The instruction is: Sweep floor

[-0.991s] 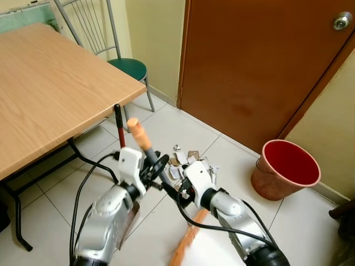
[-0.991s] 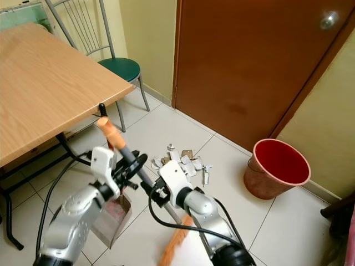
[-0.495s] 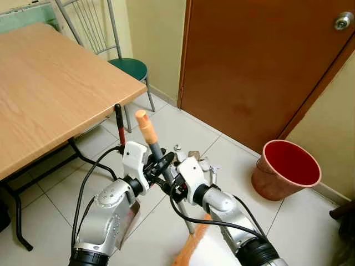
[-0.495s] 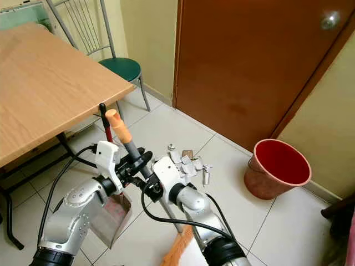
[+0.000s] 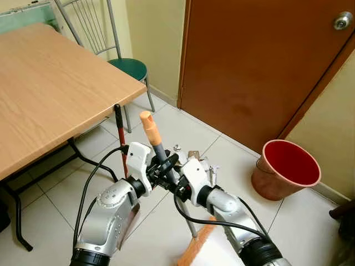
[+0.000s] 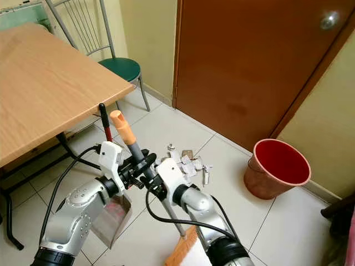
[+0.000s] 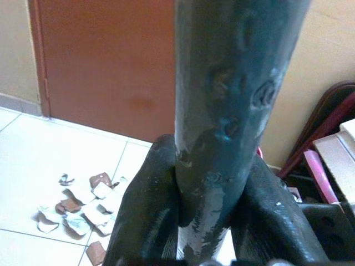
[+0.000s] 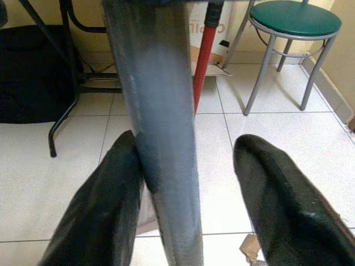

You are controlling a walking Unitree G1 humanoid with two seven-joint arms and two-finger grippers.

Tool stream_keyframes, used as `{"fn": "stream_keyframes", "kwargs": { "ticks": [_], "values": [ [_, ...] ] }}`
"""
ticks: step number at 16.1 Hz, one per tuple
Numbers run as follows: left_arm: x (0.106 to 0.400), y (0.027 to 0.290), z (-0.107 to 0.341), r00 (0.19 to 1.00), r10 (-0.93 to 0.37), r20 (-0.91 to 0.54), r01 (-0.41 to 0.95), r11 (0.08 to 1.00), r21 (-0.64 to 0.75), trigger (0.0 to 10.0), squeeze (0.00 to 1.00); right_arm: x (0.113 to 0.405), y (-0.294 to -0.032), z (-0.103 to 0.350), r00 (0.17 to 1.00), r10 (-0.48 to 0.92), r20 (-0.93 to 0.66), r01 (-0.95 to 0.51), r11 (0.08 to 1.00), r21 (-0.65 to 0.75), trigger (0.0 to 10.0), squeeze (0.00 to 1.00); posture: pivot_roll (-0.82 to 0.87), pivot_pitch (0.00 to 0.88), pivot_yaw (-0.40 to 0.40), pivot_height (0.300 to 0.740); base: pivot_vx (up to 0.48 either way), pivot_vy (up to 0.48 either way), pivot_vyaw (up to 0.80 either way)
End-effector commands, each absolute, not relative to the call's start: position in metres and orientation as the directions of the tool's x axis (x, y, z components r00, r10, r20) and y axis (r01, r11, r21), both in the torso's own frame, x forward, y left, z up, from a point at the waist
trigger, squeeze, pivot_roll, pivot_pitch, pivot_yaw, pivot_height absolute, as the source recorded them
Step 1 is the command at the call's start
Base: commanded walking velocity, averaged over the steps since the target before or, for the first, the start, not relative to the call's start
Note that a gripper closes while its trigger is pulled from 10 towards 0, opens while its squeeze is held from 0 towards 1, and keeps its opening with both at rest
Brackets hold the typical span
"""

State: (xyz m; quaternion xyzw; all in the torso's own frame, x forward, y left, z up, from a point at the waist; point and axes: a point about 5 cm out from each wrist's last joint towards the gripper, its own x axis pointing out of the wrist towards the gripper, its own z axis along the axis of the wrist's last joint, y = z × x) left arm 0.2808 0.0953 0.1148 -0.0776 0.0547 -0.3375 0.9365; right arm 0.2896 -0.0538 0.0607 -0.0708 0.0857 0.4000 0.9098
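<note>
Nearest the robot, the orange bristles (image 5: 195,252) of the broom (image 6: 145,166) rest on the white tiled floor (image 5: 166,124) between the two silver arms, and a metal dustpan (image 6: 111,219) sits on the tiles under the left arm, its red handle (image 5: 120,136) rising beside the corner of the counter (image 5: 50,83). The left gripper holds the broom's grey shaft just below its orange tip (image 5: 148,126), which tilts up toward the counter corner. The left gripper (image 5: 161,166) is pinched on the shaft, and in the left wrist view its fingers (image 7: 147,216) press against both sides of the pole. The right gripper (image 6: 157,185) sits just below it on the same shaft; in the right wrist view one finger (image 8: 105,205) touches the pole while the other stands apart from it, so this gripper is spread loosely around the shaft rather than clamped. Just past the grippers, a small heap of torn paper scraps (image 6: 186,162), white and brown, lies on the tiles. Further right, a red bucket (image 5: 285,169) stands upright on the floor near the yellow wall (image 5: 333,127), well apart from the scraps. Beyond the counter corner stands a metal chair (image 5: 128,66) with a green seat, against the far wall. At the back is a brown door (image 5: 255,61), shut, with a round knob (image 5: 340,21) high on it.
</note>
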Motion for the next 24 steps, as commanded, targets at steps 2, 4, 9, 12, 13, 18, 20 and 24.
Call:
{"fn": "stream_keyframes", "kwargs": {
  "ticks": [2,4,9,12,13,18,20,24],
  "values": [
    [0.280,0.094,0.124,0.756,-0.655,-0.005,0.644,0.745,-0.172,0.0,0.00,0.295,-0.062,0.063,0.686,0.699,-0.202,-0.721,0.690,-0.060,0.0,0.00,0.07,0.103,-0.028,0.740,0.000,0.000,0.00],
    [0.281,0.095,0.125,0.766,-0.642,0.006,0.635,0.756,-0.155,0.0,0.00,0.297,-0.064,0.065,0.712,0.678,-0.184,-0.686,0.727,0.021,0.0,0.00,0.07,0.104,-0.031,0.740,0.000,0.000,0.00],
    [0.283,0.097,0.124,0.778,-0.628,0.008,0.623,0.769,-0.146,0.0,0.00,0.295,-0.062,0.068,0.719,0.675,-0.166,-0.679,0.733,0.043,0.0,0.00,0.07,0.100,-0.031,0.740,0.000,0.000,0.00],
    [0.285,0.095,0.123,0.779,-0.627,0.012,0.622,0.771,-0.134,1.0,0.00,0.294,-0.063,0.070,0.730,0.664,-0.160,-0.667,0.744,0.045,0.0,0.00,0.07,0.097,-0.029,0.740,0.000,0.000,0.00],
    [0.285,0.094,0.123,0.778,-0.629,0.012,0.625,0.771,-0.126,3.9,0.00,0.294,-0.064,0.070,0.738,0.656,-0.161,-0.659,0.751,0.043,0.0,0.00,0.07,0.097,-0.029,0.740,0.000,0.000,0.00],
    [0.282,0.086,0.126,0.771,-0.634,0.065,0.637,0.767,-0.081,10.0,0.53,0.298,-0.076,0.078,0.818,0.561,-0.130,-0.555,0.828,0.079,0.0,0.00,0.08,0.081,-0.034,0.740,0.000,0.000,0.00],
    [0.281,0.085,0.128,0.785,-0.613,0.089,0.619,0.781,-0.087,10.0,1.00,0.299,-0.084,0.084,0.849,0.518,-0.106,-0.508,0.855,0.106,0.0,0.00,0.08,0.076,-0.030,0.740,0.000,0.000,0.00],
    [0.285,0.081,0.138,0.781,-0.610,0.133,0.621,0.782,-0.056,10.0,1.00,0.301,-0.098,0.091,0.900,0.426,-0.094,-0.417,0.903,0.105,0.0,0.00,0.09,0.060,-0.010,0.740,0.000,0.000,0.00]
  ]
}}
